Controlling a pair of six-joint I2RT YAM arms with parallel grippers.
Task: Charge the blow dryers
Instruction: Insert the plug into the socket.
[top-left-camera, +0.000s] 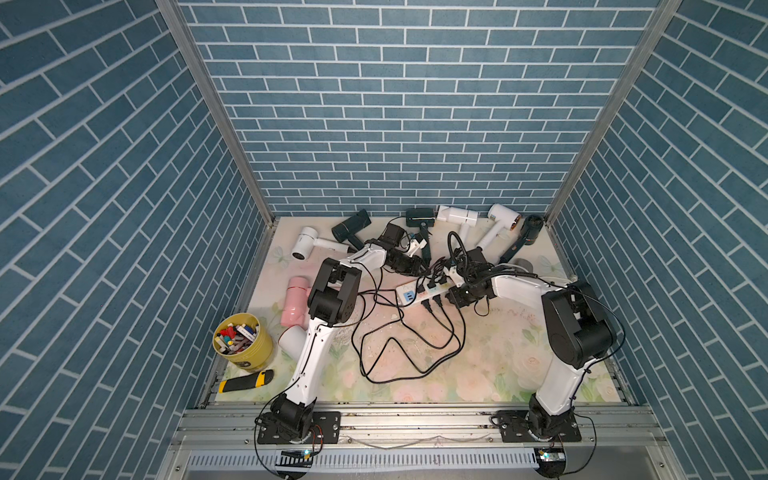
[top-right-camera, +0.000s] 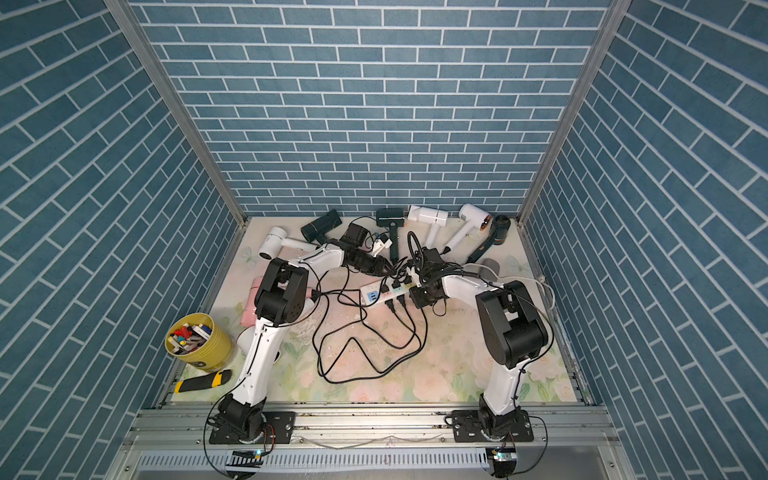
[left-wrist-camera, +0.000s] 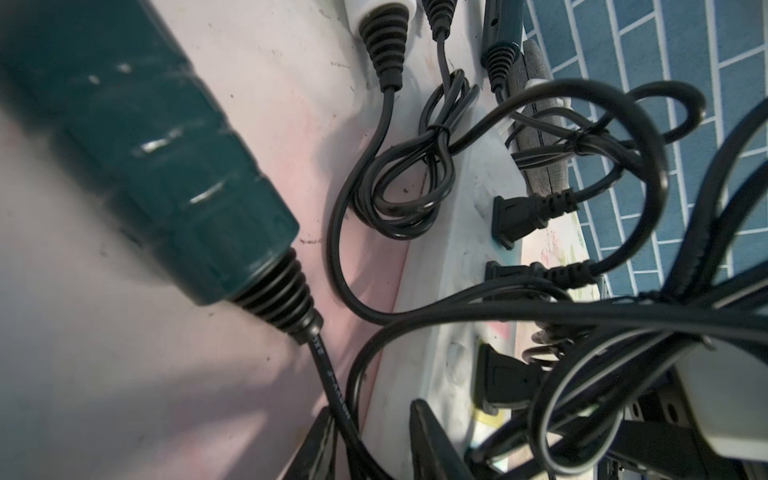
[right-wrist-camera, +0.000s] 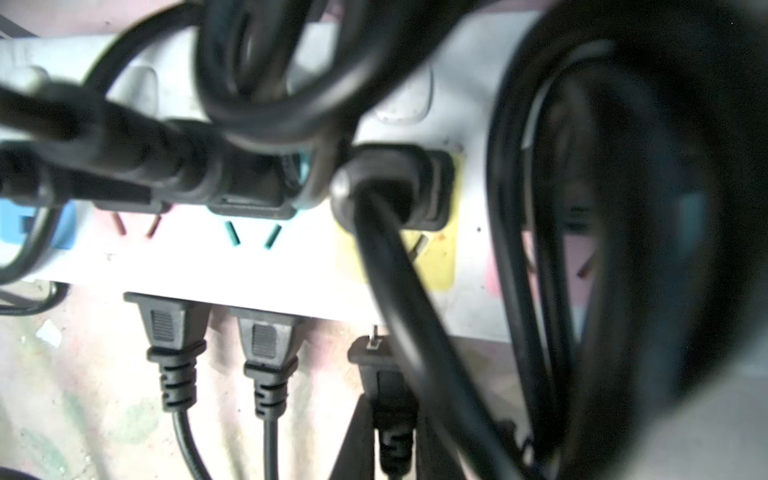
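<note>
Saw the right gripper (right-wrist-camera: 390, 419) pinched shut on a black plug (right-wrist-camera: 380, 365), prongs leading, long axis in line with the fingers and square to the long side of the power strip (right-wrist-camera: 291, 270). Placed the prong tips just short of, or barely at, that side face straight ahead of the hand; could not tell contact. Noted two seated plugs (right-wrist-camera: 166, 328) in the same face, off to one side of the held one. Judged the coming move a short straight push along the plug's own axis, the right arm plainly the nearer. Across the strip, found the left gripper (left-wrist-camera: 372, 415) part open, fingers standing apart around a thin cord (left-wrist-camera: 332, 374), not visibly squeezing it. Followed that cord forward from the fingers to the butt of a dark green blow dryer (left-wrist-camera: 166, 166), handle pointing back at the hand. Farther out, beyond both hands, saw the other blow dryers (top-left-camera: 455, 215) in a loose row by the back wall, and a pink blow dryer (top-left-camera: 296, 303) beside the left elbow, well behind its gripper. Could not trace the held plug's cord to its dryer
</note>
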